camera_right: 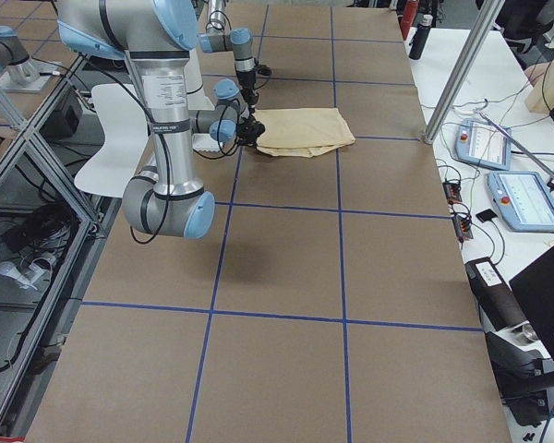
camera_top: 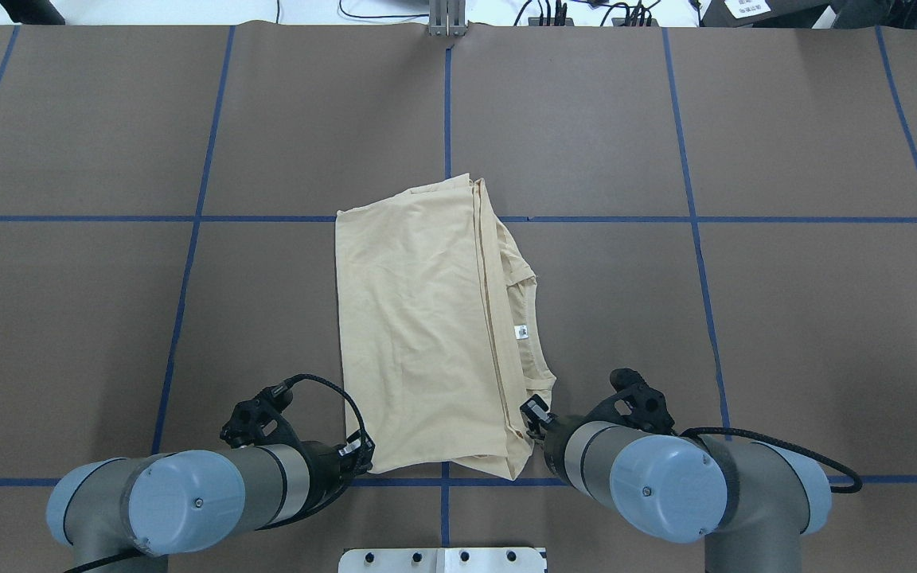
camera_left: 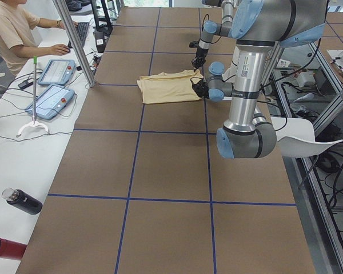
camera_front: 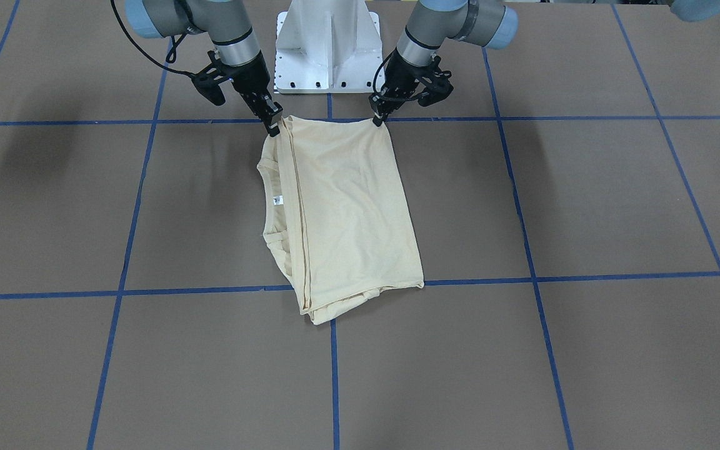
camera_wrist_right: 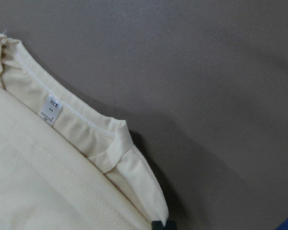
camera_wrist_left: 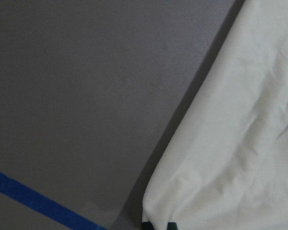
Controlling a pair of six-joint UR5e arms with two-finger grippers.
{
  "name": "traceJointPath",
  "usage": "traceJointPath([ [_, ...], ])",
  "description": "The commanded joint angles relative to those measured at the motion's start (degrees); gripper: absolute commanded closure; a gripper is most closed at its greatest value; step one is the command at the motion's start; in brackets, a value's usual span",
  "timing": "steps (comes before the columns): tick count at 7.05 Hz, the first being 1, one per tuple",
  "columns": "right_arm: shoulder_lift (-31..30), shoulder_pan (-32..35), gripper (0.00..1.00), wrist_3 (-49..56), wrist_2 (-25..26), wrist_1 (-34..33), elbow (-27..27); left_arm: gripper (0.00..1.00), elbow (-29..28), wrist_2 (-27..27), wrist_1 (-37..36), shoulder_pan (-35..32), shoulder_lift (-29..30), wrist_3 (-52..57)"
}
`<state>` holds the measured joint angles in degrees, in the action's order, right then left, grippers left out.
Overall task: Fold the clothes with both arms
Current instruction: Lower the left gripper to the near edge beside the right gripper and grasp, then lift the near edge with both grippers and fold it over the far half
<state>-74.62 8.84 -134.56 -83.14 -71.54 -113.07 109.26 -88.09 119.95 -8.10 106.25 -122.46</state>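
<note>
The table is covered in brown paper and marked into large squares by blue tape lines. We see its brown surface on every side of the garment, broadest to the robot's left and right and beyond the far edge.

The T-shirt lies at the middle of the table, just in front of the white pedestal base. It is pale cream-yellow, folded into a long, roughly rectangular stack with a plain side up. The top layer is mostly smooth, with faint creases. Its stitched hem runs lengthwise along the robot's right side, and the collar and a sleeve fold show from under it there. The far end crosses one tape line, with a bunched corner. The near edge sits just short of the tape line closest to the robot.

The left arm and right arm both reach low over that near edge, one at each corner.

The left gripper has its jaws closed on the shirt's near left corner. The right gripper has its jaws closed on the near right corner, by the hem. The edge runs straight between them.

A small white neck label sits inside the collar, facing up.
</note>
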Motion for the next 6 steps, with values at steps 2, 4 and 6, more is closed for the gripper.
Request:
traceJointPath([
  [2,-3.92,-0.05,1.00,-0.09,-0.26,0.00,-5.89,1.00,10.74,-3.74,-0.77,-0.77,-4.79,0.38],
  [4,-4.05,1.43,1.00,-1.84,-0.53,-0.96,-11.28,1.00,15.62,-6.03,-0.86,-4.00,-5.70,5.78],
  [6,11.42,13.42,1.00,0.16,-10.03,-13.11,-2.48,1.00,11.35,-13.63,-1.04,-18.11,-3.52,17.65],
])
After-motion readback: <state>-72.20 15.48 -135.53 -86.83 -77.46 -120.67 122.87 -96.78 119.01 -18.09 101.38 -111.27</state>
